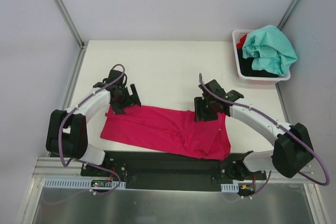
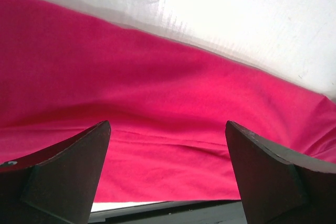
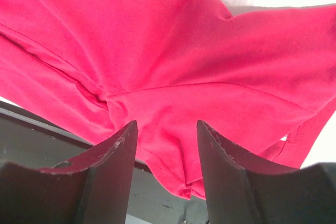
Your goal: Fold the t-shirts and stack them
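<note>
Now we see the magenta shirt (image 1: 168, 129) creased, near edge | left gripper (image 2: 167, 129) wide, empty | right gripper (image 3: 167, 124) parted, seemingly empty | only overhead shows the teal shirt (image 1: 270, 51) in the far-right basket (image 1: 237, 56)

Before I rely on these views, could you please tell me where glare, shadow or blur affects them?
Top external: evenly lit and sharp, with the magenta-pink t-shirt clear. Left wrist: the table beyond the shirt is washed out by glare, and the left gripper's fingers are dark. Right wrist: the shirt's seams are crisp, but the top edge is blown out white.
</note>
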Controlling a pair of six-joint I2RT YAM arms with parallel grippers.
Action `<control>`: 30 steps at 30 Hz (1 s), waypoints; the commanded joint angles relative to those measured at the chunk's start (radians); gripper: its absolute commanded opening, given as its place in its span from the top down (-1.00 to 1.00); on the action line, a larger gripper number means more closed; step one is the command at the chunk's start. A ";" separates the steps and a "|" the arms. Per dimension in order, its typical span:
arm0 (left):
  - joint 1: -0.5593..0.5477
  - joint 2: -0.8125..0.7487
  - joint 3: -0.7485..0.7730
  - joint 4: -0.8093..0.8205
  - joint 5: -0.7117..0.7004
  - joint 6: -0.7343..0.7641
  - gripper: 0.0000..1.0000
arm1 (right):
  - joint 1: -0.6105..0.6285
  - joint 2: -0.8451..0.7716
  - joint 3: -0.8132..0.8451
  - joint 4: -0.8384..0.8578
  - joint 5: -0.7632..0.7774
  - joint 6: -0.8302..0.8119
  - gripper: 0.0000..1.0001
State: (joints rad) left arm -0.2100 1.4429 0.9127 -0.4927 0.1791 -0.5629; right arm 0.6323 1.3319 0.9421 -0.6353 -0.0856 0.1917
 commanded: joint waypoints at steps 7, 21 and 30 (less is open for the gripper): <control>0.001 0.021 -0.087 0.102 -0.131 -0.101 -0.83 | -0.022 -0.019 -0.020 0.043 -0.006 0.006 -0.03; 0.003 -0.205 -0.256 0.077 -0.147 -0.170 -0.83 | -0.155 0.154 -0.055 0.154 -0.049 0.052 -0.03; 0.001 -0.197 -0.244 0.048 -0.196 -0.154 -0.83 | -0.215 0.210 -0.054 0.184 -0.026 0.052 0.02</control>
State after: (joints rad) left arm -0.2085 1.2526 0.6483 -0.4084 0.0391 -0.7189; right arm 0.4480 1.5513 0.8665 -0.4713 -0.1318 0.2359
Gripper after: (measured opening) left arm 0.916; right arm 0.492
